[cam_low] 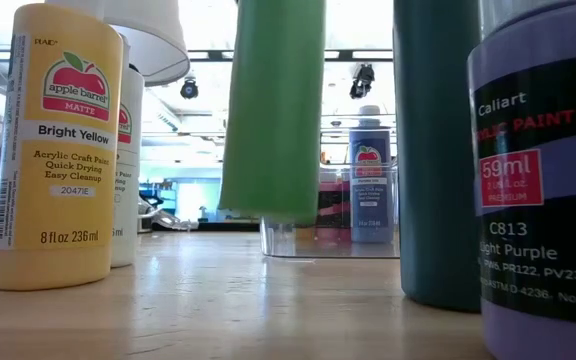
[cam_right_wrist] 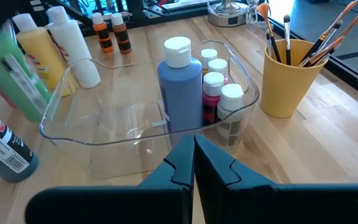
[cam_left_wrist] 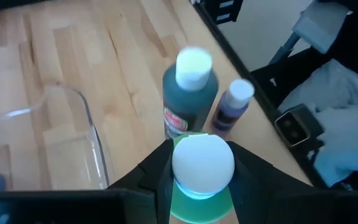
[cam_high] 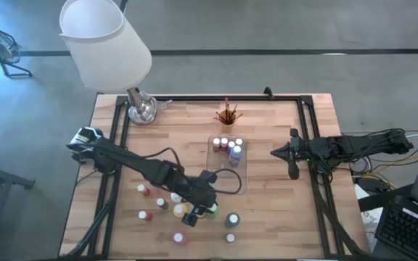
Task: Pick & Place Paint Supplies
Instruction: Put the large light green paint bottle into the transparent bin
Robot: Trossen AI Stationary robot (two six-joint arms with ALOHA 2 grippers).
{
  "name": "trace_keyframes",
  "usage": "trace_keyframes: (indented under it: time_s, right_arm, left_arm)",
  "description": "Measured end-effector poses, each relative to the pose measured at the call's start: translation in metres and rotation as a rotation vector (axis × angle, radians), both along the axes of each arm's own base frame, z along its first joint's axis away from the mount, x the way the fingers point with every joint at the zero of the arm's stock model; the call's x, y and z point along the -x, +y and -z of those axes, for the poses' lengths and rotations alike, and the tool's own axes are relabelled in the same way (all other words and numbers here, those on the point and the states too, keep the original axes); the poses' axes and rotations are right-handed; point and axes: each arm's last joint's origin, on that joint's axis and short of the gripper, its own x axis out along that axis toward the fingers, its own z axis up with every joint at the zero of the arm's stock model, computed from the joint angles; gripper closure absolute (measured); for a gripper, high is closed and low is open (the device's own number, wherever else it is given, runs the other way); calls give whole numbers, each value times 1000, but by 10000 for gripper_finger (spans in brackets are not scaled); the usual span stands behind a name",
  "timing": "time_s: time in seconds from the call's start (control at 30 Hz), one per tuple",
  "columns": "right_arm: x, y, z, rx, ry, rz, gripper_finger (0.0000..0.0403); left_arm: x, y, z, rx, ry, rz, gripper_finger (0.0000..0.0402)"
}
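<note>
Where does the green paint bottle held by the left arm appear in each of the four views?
High view: green paint bottle in the left gripper, near the table's front, beside the clear tray.
Low view: hanging above the tabletop, centre.
Left wrist view: white cap up, between the jaws.
Right wrist view: at the picture's left edge.
Shared landmark: the clear tray.

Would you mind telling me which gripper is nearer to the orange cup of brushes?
Right. The right gripper waits some way from the orange cup, near the tray. The left gripper is at the table's near side, holding a green bottle.
</note>
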Motion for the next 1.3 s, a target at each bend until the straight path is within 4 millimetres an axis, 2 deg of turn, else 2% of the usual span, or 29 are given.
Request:
trace_keyframes:
  time_s: [0.1, 0.33, 0.5, 0.7, 0.8, 0.93, 1.3]
  right_arm:
    - [0, 0, 0, 0, 0, 0, 394]
    - [0, 0, 0, -1, 0, 0, 394]
    - [0, 0, 0, -2, 0, 0, 394]
    - [0, 0, 0, -1, 0, 0, 394]
    - [0, 0, 0, 0, 0, 0, 394]
    - [0, 0, 0, 0, 0, 0, 394]
    - [0, 0, 0, 0, 0, -1, 394]
  left_arm:
    - [0, 2, -22, -23, 3, -11, 279]
    - [2, 15, -73, -173, -82, -167, 279]
    - [-2, 33, -88, -236, -133, -270, 279]
    - [-8, 55, -98, -198, -154, -342, 279]
    - [-10, 69, -97, -212, -139, -385, 279]
    - [-15, 90, -86, -250, -106, -461, 279]
    - [-26, 141, -30, -255, -62, -585, 279]
